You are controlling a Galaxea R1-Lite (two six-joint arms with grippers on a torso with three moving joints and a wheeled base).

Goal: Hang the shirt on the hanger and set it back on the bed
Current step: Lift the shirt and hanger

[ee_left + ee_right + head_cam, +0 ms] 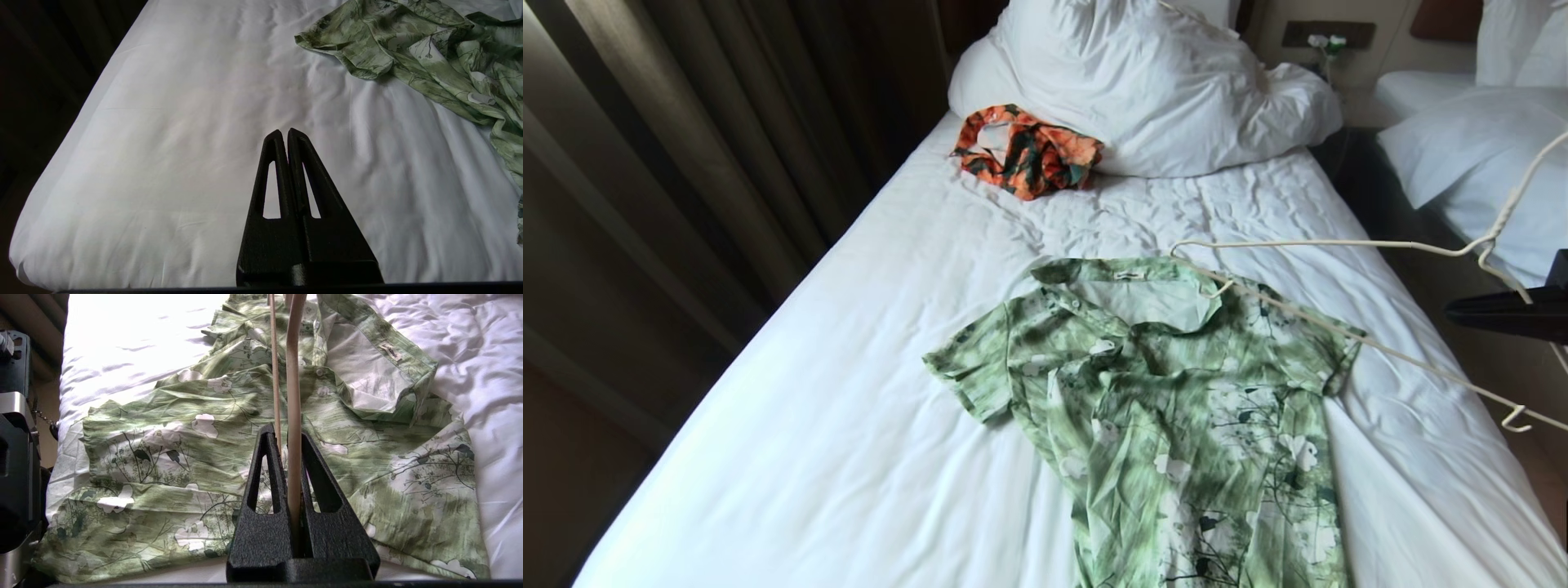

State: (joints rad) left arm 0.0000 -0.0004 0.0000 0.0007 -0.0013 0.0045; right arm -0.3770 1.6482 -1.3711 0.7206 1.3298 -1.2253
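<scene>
At four o'clock beside the bed (768, 392), the right gripper (286, 435) pinched the hanger (1339, 242), one corner apparently over the collar. One shirt (1176, 408) lay flat mid-bed: limp, light, best lifted at the collar. One stiff, thin hanger. The left gripper (284, 131) sat closed, empty.

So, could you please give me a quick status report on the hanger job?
Right gripper shut on thin cream wire hanger, above green floral shirt. Left gripper shut, empty. Shirt flat on white bed.
</scene>
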